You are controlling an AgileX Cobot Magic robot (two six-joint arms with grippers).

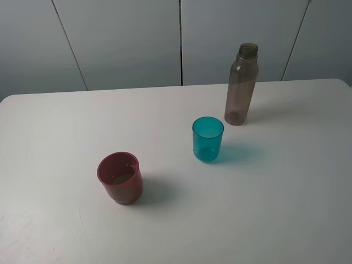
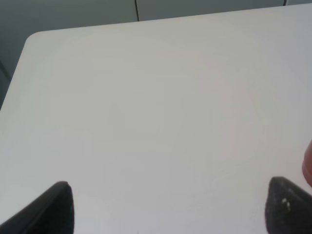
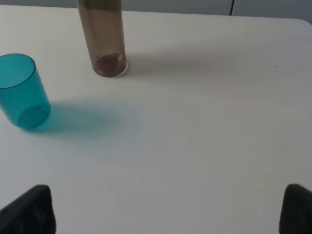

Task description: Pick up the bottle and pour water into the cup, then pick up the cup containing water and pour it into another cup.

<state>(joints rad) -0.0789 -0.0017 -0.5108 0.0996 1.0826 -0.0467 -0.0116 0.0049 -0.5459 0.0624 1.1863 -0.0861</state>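
Observation:
The smoky grey-brown bottle (image 1: 241, 85) stands upright without a cap toward the back right of the white table; its lower part also shows in the right wrist view as the bottle (image 3: 104, 39). The teal cup (image 1: 208, 138) stands in front of it, a little to the left, seen again as the teal cup (image 3: 19, 90). The dark red cup (image 1: 120, 177) stands at the front left; a sliver of the red cup (image 2: 308, 163) shows in the left wrist view. My left gripper (image 2: 168, 204) and right gripper (image 3: 168, 207) are both open over bare table, holding nothing. Neither arm appears in the exterior view.
The white table (image 1: 275, 209) has rounded corners, with its back edge (image 1: 137, 88) against grey wall panels. A corner of the table (image 2: 34, 36) shows in the left wrist view.

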